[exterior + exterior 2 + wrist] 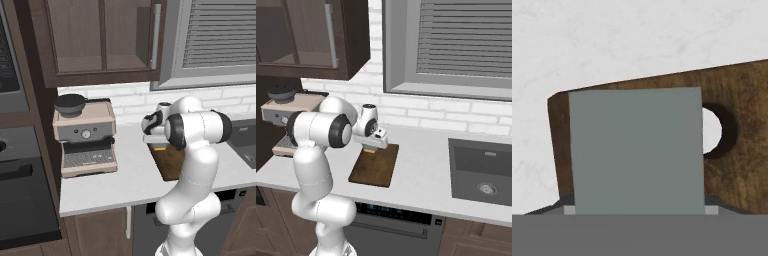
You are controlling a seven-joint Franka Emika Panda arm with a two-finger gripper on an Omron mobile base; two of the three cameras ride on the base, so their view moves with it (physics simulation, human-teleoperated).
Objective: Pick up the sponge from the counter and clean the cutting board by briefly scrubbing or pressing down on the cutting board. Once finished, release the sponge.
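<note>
The sponge (637,150) shows its grey-green top close up in the hand view, and it hides my fingertips. Its yellow underside (370,150) peeks out just below my gripper (371,146), which is shut on the sponge. The dark brown cutting board (374,170) lies on the light counter (421,172). Sponge and gripper (159,145) are over the board's far end (170,162), beside its round handle hole (712,132). Whether the sponge touches the wood I cannot tell.
A beige coffee machine (85,140) stands on the counter to the left of the board. To the right lies a dark sink (481,170). A stove (20,190) sits at the far left. Wall cabinets hang above, with a tiled wall behind.
</note>
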